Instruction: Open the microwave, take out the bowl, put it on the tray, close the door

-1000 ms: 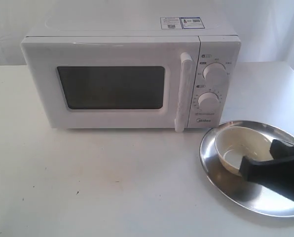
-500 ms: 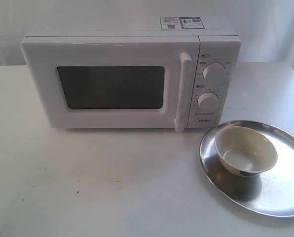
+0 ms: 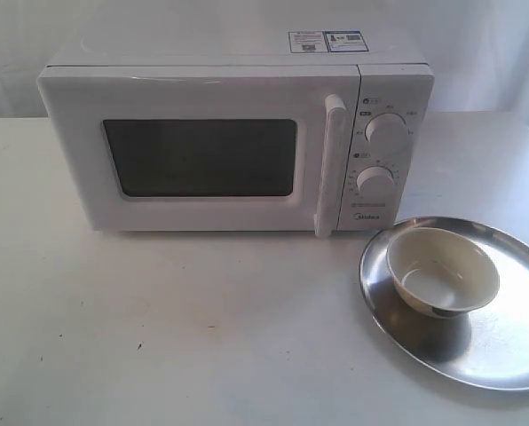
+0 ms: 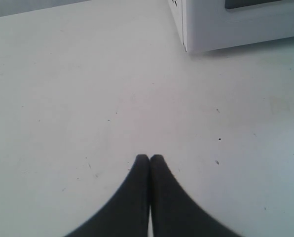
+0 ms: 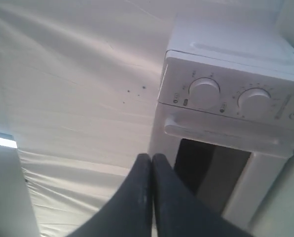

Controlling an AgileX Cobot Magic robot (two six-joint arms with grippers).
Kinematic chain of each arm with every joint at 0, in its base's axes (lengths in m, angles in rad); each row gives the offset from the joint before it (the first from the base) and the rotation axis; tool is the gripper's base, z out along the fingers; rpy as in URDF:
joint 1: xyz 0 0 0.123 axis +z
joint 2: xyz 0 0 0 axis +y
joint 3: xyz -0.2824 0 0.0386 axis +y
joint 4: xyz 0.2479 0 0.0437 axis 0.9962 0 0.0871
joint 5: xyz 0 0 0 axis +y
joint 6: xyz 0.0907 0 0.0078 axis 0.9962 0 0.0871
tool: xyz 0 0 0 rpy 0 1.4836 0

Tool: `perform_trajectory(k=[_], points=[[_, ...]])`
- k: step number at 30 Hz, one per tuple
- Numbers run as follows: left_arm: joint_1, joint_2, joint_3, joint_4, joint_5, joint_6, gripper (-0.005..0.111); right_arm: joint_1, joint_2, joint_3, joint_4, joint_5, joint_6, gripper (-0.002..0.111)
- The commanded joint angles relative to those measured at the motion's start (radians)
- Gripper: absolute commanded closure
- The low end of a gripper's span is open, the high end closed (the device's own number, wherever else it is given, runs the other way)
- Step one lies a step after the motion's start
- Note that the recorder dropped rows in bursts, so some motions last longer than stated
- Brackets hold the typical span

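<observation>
Bowl sits mouth-up on tray (door shut, handle vertical).

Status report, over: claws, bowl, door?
Both shut, empty: left claw, right claw. Task looks done: bowl on tray, door closed. Nothing in the way.

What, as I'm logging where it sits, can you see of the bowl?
The bowl is small, round and cream-white, glossy like glazed ceramic, with a dark base. It stands upright and looks empty. It rests on the tray, left of the tray's middle, in front of the dial side of the microwave. Only the tray touches it.
</observation>
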Motion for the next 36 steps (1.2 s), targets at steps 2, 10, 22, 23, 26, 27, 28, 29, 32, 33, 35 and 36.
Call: perform_trajectory(k=[2, 10, 22, 23, 26, 27, 28, 29, 32, 33, 35, 36], points=[[-0.004, -0.002, -0.002, -0.007, 0.001, -0.004, 0.107, -0.007, -0.005, 0.006, 0.19, -0.031, -0.002, 0.108], [-0.004, -0.002, -0.002, -0.007, 0.001, -0.004, 0.107, -0.007, -0.005, 0.006, 0.469, 0.21, -0.42, 0.108], [-0.004, -0.002, -0.002, -0.007, 0.001, -0.004, 0.107, -0.009, -0.005, 0.006, 0.651, 0.412, -2.089, 0.108], [-0.004, -0.002, -0.002, -0.007, 0.001, -0.004, 0.107, -0.009, -0.005, 0.006, 0.651, 0.412, -2.155, 0.108], [-0.004, -0.002, -0.002, -0.007, 0.001, -0.004, 0.107, -0.009, -0.005, 0.006, 0.651, 0.414, -2.218, 0.108], [-0.004, -0.002, -0.002, -0.007, 0.001, -0.004, 0.107, -0.009, -0.005, 0.006, 0.651, 0.414, -2.232, 0.108], [-0.004, -0.002, -0.002, -0.007, 0.001, -0.004, 0.107, -0.009, -0.005, 0.006, 0.651, 0.414, -2.241, 0.108], [-0.004, -0.002, -0.002, -0.007, 0.001, -0.004, 0.107, -0.009, -0.005, 0.006, 0.651, 0.414, -2.244, 0.108], [-0.004, -0.002, -0.002, -0.007, 0.001, -0.004, 0.107, -0.009, -0.005, 0.006, 0.651, 0.417, -2.268, 0.108], [-0.004, -0.002, -0.002, -0.007, 0.001, -0.004, 0.107, -0.009, -0.005, 0.006, 0.651, 0.422, -2.268, 0.108], [-0.004, -0.002, -0.002, -0.007, 0.001, -0.004, 0.107, -0.027, -0.005, 0.006, 0.651, 0.424, -2.264, 0.108], [-0.004, -0.002, -0.002, -0.007, 0.001, -0.004, 0.107, -0.036, -0.005, 0.006, 0.651, 0.424, -2.249, 0.108]])
